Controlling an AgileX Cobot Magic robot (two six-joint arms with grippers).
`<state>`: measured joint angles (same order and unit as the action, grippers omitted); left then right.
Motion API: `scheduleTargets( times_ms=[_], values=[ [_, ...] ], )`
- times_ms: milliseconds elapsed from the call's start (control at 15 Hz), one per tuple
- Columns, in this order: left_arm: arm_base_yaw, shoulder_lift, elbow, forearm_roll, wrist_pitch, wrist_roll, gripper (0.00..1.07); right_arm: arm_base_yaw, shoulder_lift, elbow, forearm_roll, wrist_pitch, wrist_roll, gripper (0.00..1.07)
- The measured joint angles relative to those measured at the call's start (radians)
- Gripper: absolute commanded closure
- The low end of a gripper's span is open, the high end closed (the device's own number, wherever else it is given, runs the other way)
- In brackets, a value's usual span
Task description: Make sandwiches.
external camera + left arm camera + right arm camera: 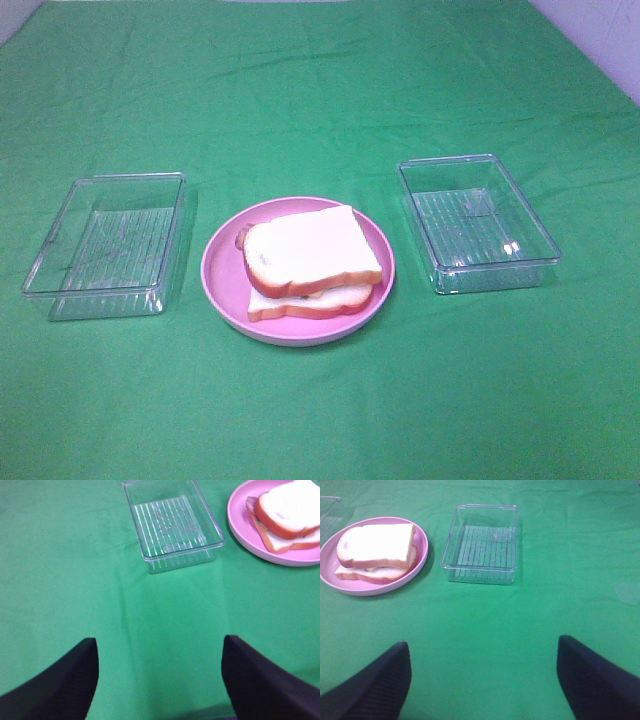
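A toy sandwich (pixel 312 258) lies on a round pink plate (pixel 222 270) in the middle of the green cloth. It has two white bread slices with orange-brown crust, the top one skewed. A sliver of yellow shows between them; the other fillings are mostly hidden. It also shows in the left wrist view (pixel 287 510) and the right wrist view (pixel 375 547). My left gripper (pixel 159 645) is open and empty, well short of the plate (pixel 235 515). My right gripper (pixel 482 645) is open and empty, also away from the plate (pixel 422 550). Neither gripper shows in the exterior view.
An empty clear plastic box (pixel 105 245) sits left of the plate, seen also in the left wrist view (pixel 172 525). A second empty clear box (pixel 478 222) sits right of the plate, seen also in the right wrist view (pixel 481 544). Green cloth covers the table.
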<state>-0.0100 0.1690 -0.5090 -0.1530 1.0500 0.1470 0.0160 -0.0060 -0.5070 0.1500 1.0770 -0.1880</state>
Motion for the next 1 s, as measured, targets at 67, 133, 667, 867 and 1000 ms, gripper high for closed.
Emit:
scheduleTargets(
  times_ms=[67, 133, 667, 867, 1000],
  values=[
    [0.029, -0.035, 0.0, 0.001, -0.001, 0.0, 0.39, 0.0, 0.0, 0.0, 0.001, 0.0, 0.0, 0.31],
    [0.048, -0.068, 0.0, 0.002, -0.001, 0.0, 0.39, 0.0, 0.0, 0.001, 0.003, 0.0, 0.0, 0.31],
    [0.101, -0.173, 0.0, 0.002, 0.0, 0.0, 0.39, 0.0, 0.0, 0.001, 0.006, 0.0, 0.0, 0.31],
    [0.101, -0.173, 0.0, 0.002, 0.0, 0.0, 0.39, 0.0, 0.0, 0.001, 0.006, 0.0, 0.0, 0.31],
    [0.101, -0.173, 0.0, 0.002, 0.0, 0.0, 0.39, 0.0, 0.0, 0.001, 0.006, 0.0, 0.0, 0.31]
  ],
)
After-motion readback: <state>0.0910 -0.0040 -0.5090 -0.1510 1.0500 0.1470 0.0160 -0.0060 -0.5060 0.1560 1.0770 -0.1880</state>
